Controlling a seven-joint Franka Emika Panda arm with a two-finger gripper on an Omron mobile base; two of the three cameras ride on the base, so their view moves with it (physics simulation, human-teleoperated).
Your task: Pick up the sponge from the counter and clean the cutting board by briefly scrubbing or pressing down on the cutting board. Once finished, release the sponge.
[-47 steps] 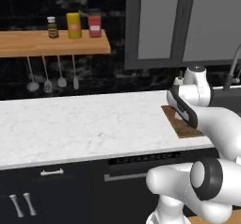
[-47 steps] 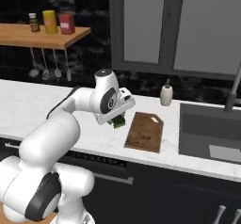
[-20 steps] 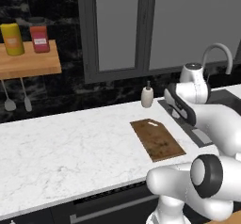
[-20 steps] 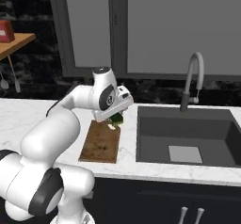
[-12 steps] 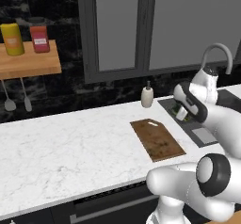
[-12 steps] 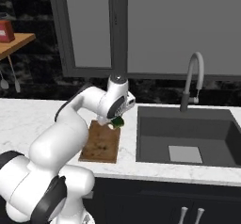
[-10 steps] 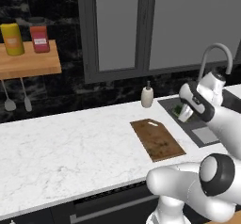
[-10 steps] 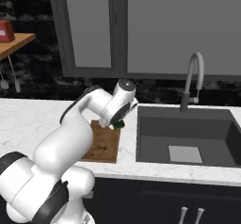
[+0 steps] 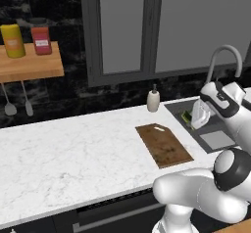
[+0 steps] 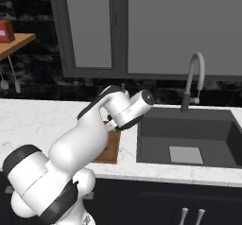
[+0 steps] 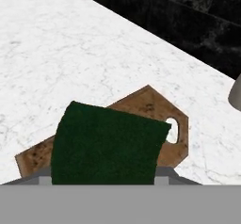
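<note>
Gripper [image 9: 190, 119]: seen in the left base view raised off the counter [image 9: 73, 158], at the near-left corner of the sink [image 9: 215, 139]. It is closed on the sponge [image 9: 187, 116].

Sponge: held in the gripper. In the left base view a small green-and-yellow edge is shown at the gripper's tip. In the right base view a green sliver [image 10: 116, 129] is seen under the hand, the rest being covered by the arm. In the hand view the dark green face [image 11: 106, 145] is shown broadly, directly in front of the camera.

Cutting board [image 9: 163, 144]: lying flat on the counter, below the gripper and to one side of it, not touched by the sponge. The whole board is shown in the left base view. In the right base view only a corner [image 10: 108, 152] is visible past the arm. In the hand view its handle end with the slot [image 11: 164, 119] is seen beyond the sponge.

Soap dispenser [image 9: 153, 100]: standing at the back of the counter, beyond the board, apart from the gripper.

Faucet [image 10: 193, 80]: at the rear of the sink, shown in full in the right base view.

Wall shelf [image 9: 29, 65]: far from the gripper, carrying a yellow jar [image 9: 13, 40] and a red jar [image 9: 41, 40].
</note>
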